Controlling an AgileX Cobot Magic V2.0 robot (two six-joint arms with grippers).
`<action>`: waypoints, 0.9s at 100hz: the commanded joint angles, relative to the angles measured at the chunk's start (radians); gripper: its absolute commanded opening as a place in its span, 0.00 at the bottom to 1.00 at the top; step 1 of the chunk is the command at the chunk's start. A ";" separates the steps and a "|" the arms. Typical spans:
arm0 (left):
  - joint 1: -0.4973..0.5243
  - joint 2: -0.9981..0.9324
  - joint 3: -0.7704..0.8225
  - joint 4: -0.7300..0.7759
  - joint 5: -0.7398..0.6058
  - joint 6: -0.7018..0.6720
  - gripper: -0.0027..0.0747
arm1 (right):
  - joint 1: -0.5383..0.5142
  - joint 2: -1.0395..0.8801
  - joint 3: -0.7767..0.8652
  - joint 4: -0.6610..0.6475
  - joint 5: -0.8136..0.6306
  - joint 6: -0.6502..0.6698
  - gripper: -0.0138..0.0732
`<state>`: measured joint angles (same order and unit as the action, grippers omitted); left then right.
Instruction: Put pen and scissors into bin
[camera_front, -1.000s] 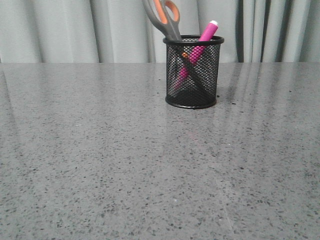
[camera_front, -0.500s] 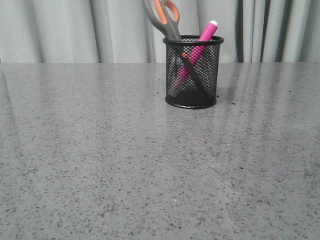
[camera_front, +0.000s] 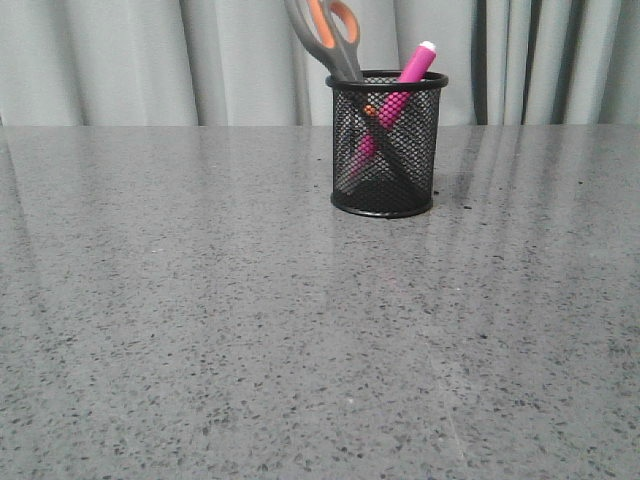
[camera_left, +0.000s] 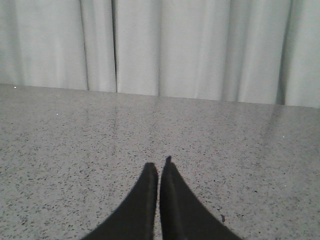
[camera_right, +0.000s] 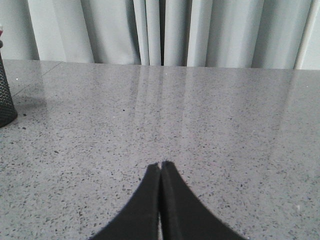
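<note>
The black wire-mesh bin (camera_front: 385, 145) stands upright toward the back of the grey table. Inside it the pink pen (camera_front: 411, 68) leans to the right, its white end poking above the rim. The scissors (camera_front: 328, 32) stand in it too, blades down, grey and orange handles sticking out up and to the left. Neither arm appears in the front view. My left gripper (camera_left: 159, 166) is shut over bare table with nothing between its fingers. My right gripper (camera_right: 161, 164) is shut and empty as well, with the bin (camera_right: 5, 100) at the edge of its view.
A grey speckled stone tabletop (camera_front: 250, 330) fills the scene. Pale pleated curtains (camera_front: 120, 60) hang behind the table's far edge.
</note>
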<state>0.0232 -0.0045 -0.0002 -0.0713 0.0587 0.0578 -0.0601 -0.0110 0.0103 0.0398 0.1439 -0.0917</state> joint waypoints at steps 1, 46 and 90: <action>-0.001 -0.031 0.046 -0.008 -0.072 -0.010 0.01 | -0.005 -0.020 0.016 -0.011 -0.071 0.000 0.07; -0.001 -0.031 0.046 -0.008 -0.072 -0.010 0.01 | -0.005 -0.020 0.016 -0.019 -0.039 -0.002 0.07; -0.001 -0.031 0.046 -0.008 -0.072 -0.010 0.01 | -0.005 -0.020 0.014 -0.019 -0.039 -0.002 0.07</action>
<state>0.0232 -0.0045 -0.0002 -0.0713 0.0587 0.0578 -0.0601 -0.0110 0.0103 0.0313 0.1729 -0.0917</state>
